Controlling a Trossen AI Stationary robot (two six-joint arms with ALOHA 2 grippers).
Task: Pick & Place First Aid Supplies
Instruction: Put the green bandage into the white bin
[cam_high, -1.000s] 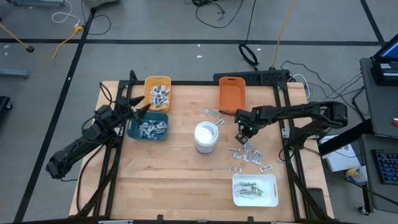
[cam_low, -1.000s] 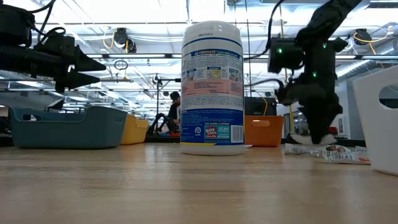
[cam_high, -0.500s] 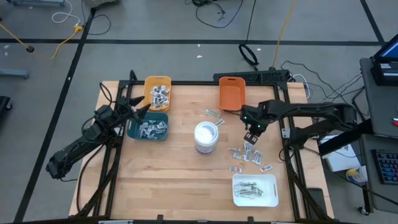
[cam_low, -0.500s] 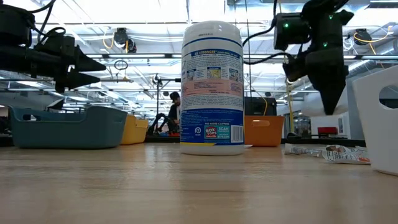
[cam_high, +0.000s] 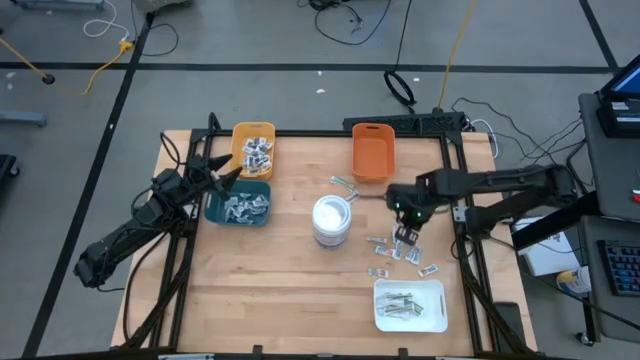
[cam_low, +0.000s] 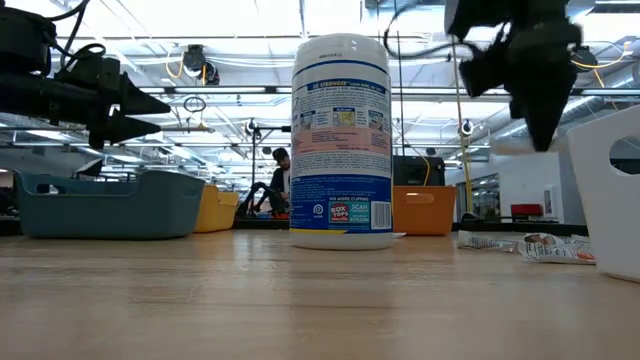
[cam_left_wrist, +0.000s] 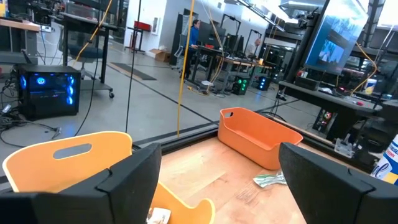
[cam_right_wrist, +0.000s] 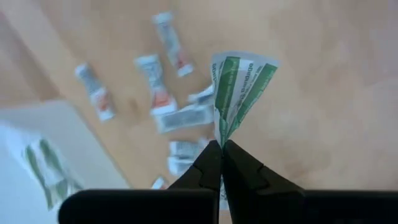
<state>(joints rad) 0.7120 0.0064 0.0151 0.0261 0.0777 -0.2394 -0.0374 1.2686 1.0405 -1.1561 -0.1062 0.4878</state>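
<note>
One thin white-and-green paper packet (cam_right_wrist: 239, 87) is pinched at its very corner between the right gripper's (cam_right_wrist: 222, 152) closed dark fingertips, hanging in the air above the scattered loose packets (cam_high: 400, 250) on the pale wooden table (cam_high: 290, 280). That grip is the weak point: only a sliver of wrapper sits between the tips, and the packet is folded and fanned out, so a quick swing could probably shake it free or let it twist out before it reaches any container. If it is bound for the white rectangular tray (cam_high: 410, 305) with the green strips in it, the drop is short; a carry to the orange plastic bin (cam_high: 372, 150) or the far-side bins would pass near the white cylindrical wipes canister (cam_high: 331, 220), where a low sweep might clip it.

Over on the left, the left gripper (cam_high: 232, 172) waits with its fingers spread apart and empty above the teal bin (cam_high: 240, 203), beside the yellow bin (cam_high: 252, 148).

From above, the held packet is lost under the arm. At table level the right gripper is blurred and the packet cannot be made out. Printing on the loose sachets is unreadable.
</note>
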